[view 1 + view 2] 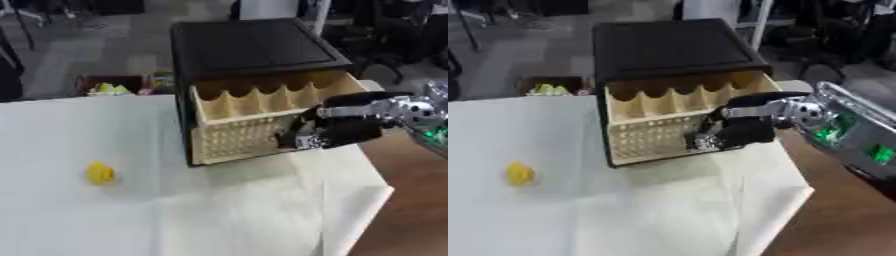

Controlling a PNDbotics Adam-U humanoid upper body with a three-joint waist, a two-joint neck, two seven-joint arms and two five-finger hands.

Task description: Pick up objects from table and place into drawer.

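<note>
yellow object lying alone on the white-covered bench with open cloth all round, well left of the pulled-out beige drawer in the black cabinet, right robot hand curled against the drawer's front right edge.

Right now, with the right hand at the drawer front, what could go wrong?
1. The right hand is against the front of the partly open drawer; pulling at an angle may drag the black cabinet along the cloth.
2. The cabinet stands near the cloth's right edge, so a shift that way might take it off the cloth.
3. The yellow object lies far left, a long reach for this hand.
</note>
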